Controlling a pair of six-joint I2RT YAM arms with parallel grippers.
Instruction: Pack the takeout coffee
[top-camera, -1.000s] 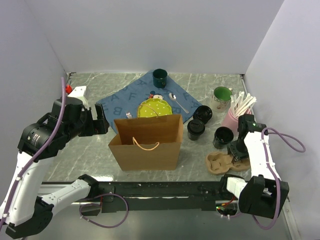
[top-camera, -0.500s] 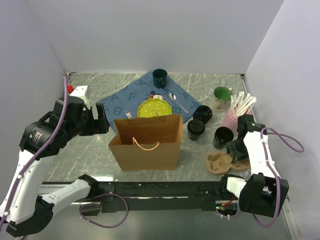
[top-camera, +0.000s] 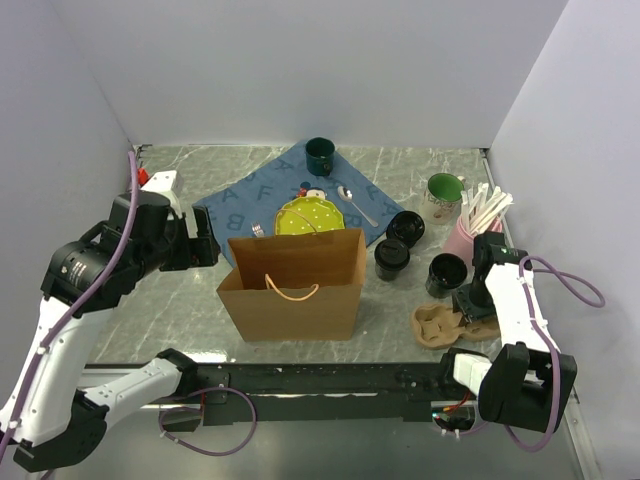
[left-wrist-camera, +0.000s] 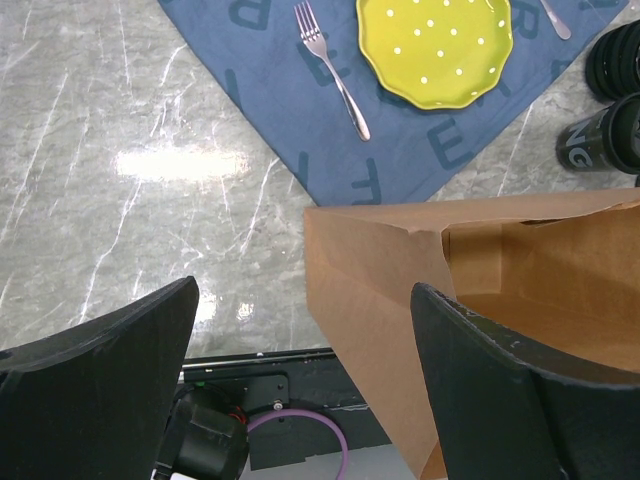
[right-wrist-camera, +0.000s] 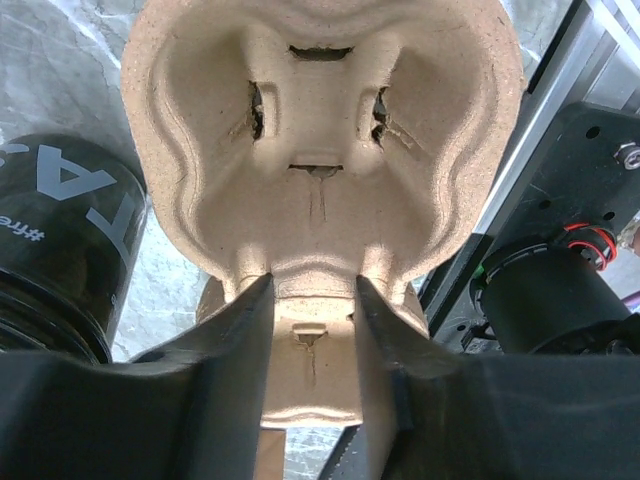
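Small black lidded takeout coffee cups (top-camera: 391, 258) stand on the worktop (top-camera: 180, 300) right of the brown paper bag (top-camera: 292, 285). My right jaws pinch the brown moulded-pulp carrier (right-wrist-camera: 320, 150) there; my left jaws gape wide beside the bag.

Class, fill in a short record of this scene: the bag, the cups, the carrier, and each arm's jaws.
Bag: brown paper bag, upright, mouth open.
Cups: three small black disposable cups, standing on the grey marble table right of the bag, none packed.
Carrier: brown moulded-pulp cup carrier, near the table's front edge, no cups in it.
Left jaws: wide open, empty, beside the bag.
Right jaws: closed on the carrier's narrow middle.
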